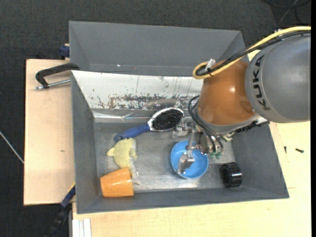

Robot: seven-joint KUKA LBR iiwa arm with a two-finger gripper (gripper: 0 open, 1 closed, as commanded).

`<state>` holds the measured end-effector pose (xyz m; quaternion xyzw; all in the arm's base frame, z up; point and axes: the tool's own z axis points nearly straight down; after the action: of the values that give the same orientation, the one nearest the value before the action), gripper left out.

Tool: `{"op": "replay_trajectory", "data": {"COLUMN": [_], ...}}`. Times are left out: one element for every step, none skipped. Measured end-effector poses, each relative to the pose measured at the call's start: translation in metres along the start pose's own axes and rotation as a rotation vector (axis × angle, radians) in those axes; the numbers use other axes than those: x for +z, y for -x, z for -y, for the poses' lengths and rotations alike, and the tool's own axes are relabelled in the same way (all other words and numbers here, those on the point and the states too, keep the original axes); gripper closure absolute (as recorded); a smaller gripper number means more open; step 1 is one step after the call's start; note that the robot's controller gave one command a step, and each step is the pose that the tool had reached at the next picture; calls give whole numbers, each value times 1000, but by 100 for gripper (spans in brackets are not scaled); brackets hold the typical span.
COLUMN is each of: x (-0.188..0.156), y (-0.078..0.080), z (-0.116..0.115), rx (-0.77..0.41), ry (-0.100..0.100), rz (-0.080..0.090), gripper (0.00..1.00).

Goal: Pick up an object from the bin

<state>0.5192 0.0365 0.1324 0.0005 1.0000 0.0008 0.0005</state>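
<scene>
Hand (187, 162) over blue bowl (198, 171), near bin (197, 195) front wall.

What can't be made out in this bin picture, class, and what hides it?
1. Camera view: the gripper covers the middle of the blue bowl; whether it touches the bowl is unclear.
2. Camera view: the arm's orange cover hides the back right corner of the bin.
3. Camera view: the pale yellow lump and the small black round thing are too small to identify.
</scene>
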Motion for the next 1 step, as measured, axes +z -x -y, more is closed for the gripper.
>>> {"op": "replay_trajectory", "data": {"x": [60], "y": [8], "z": [11], "rx": [15], "ry": [1], "rz": [7], "gripper": [0]}}
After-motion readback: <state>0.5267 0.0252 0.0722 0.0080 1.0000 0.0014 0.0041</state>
